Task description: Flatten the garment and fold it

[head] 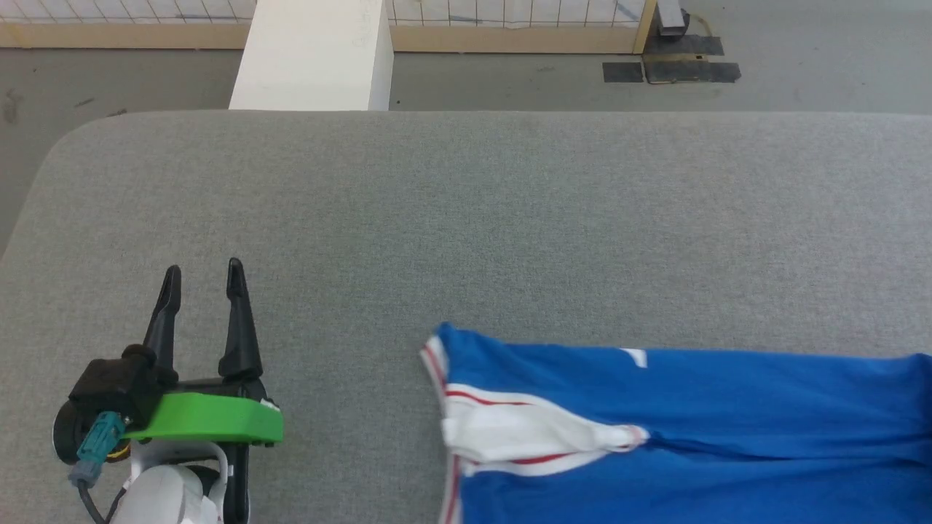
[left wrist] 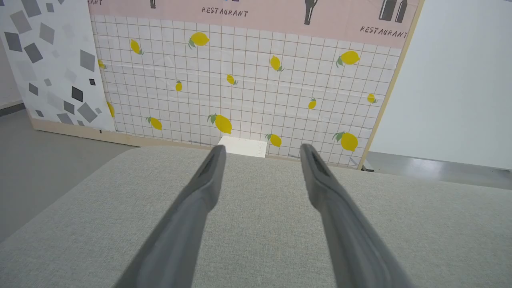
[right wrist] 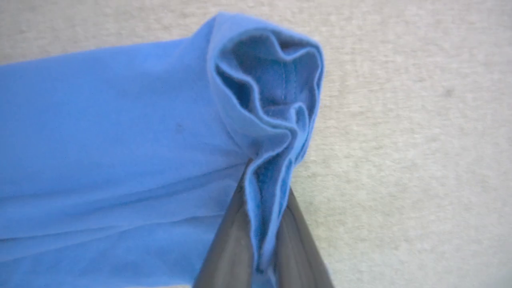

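Between the two dark fingers of the right gripper (right wrist: 266, 182) a bunched, hemmed edge of the garment (right wrist: 120, 140) is pinched, the fingers being drawn almost together on the blue cloth. Just ahead of those fingertips the gripped edge is rolled into a loose, ruffled fold. From there the rest of the cloth is spread away to the left of the fingers over the grey padded table (right wrist: 400, 160).

To the right of the left gripper (head: 204, 269), well apart from it across bare table, the garment is seen lying low on the surface. Its long axis is set crosswise to that gripper's fingers. The end nearest the left gripper is marked by a white sleeve (head: 510, 433) with red-and-white striped trim, and the blue body is carried on from it to the right edge of the head view.

The left gripper is held wide open over the table, nothing being caught between its fingers, which are pointed towards the table's far edge
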